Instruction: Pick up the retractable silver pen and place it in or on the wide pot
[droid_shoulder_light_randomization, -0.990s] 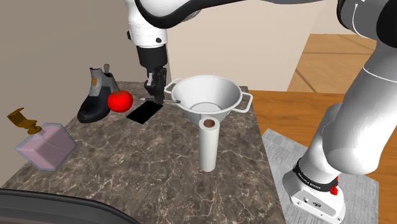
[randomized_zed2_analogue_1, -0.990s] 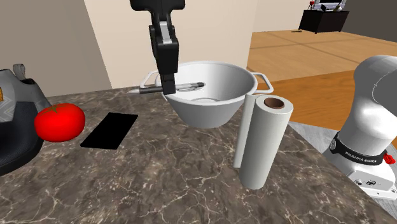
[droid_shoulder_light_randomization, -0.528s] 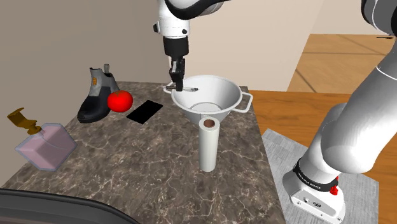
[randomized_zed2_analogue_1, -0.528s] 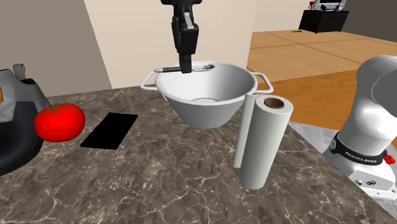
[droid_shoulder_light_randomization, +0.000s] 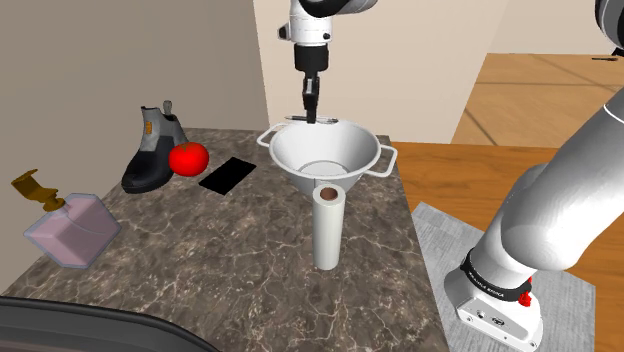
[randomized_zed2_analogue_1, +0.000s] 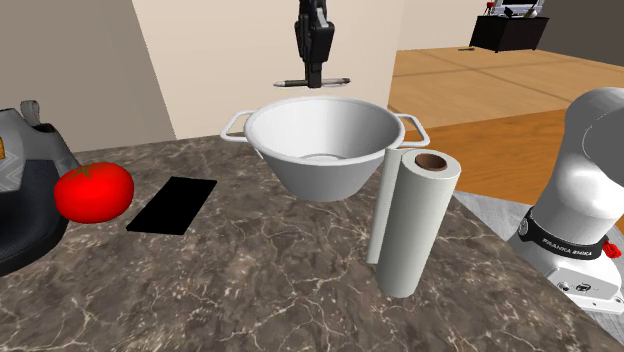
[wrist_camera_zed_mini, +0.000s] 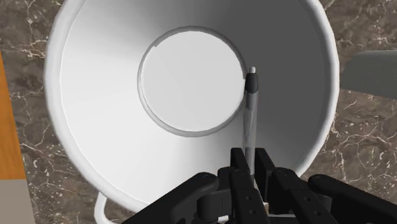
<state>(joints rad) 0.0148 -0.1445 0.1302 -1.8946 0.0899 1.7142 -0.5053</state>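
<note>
The slim silver pen (randomized_zed2_analogue_1: 312, 81) with dark ends hangs level above the wide white pot (randomized_zed2_analogue_1: 322, 140), clasped by my gripper (randomized_zed2_analogue_1: 315, 78), which is shut on it. In the shoulder view the gripper (droid_shoulder_light_randomization: 309, 113) holds the pen (droid_shoulder_light_randomization: 313, 119) over the far rim of the pot (droid_shoulder_light_randomization: 322, 158). From the wrist, the pen (wrist_camera_zed_mini: 249, 114) runs out from between the fingers (wrist_camera_zed_mini: 240, 167) of the gripper (wrist_camera_zed_mini: 252, 167), over the pot's inside wall (wrist_camera_zed_mini: 95, 114) beside its flat bottom.
On the marble counter (droid_shoulder_light_randomization: 210, 250) stand a paper roll (droid_shoulder_light_randomization: 327, 226) just in front of the pot, a black phone (droid_shoulder_light_randomization: 226, 176), a red tomato (droid_shoulder_light_randomization: 188, 157), a boot (droid_shoulder_light_randomization: 152, 150) and a pink perfume bottle (droid_shoulder_light_randomization: 66, 226). The arm's stand (droid_shoulder_light_randomization: 495, 300) sits right.
The gripper has carried the pen up and toward the shoulder view's right, from the pot's left rim to above the pot. It has stayed shut on the pen.
</note>
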